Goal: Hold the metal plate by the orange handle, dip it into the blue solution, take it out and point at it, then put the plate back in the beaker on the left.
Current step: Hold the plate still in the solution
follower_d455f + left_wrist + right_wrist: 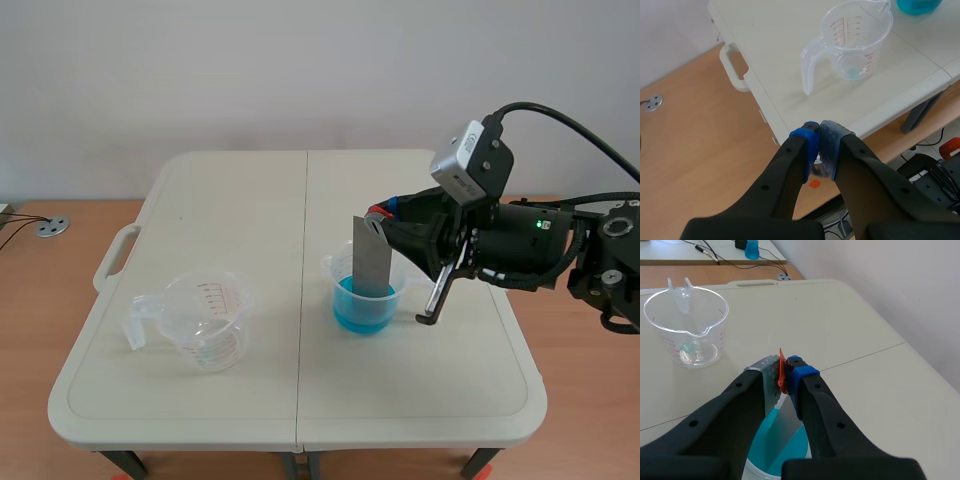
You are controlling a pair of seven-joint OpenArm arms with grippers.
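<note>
Here the right end effector (784, 374) is clenched on the orange handle (781, 367) of the plate (372, 255) — the plate stands upright, its lower end in the blue solution (352, 315) inside the right beaker (332, 265). The left beaker (205, 320) stands well apart on the desk (250, 200). The left end effector (819, 145) — pads pressed together on nothing — hangs beyond the desk's edge.

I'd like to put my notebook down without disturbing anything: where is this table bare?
Bare: the far half of the table behind both beakers, the near strip before the front edge, and the seam gap between the empty beaker and blue beaker. Crowded: around the blue beaker, where the right arm holds the plate.
</note>
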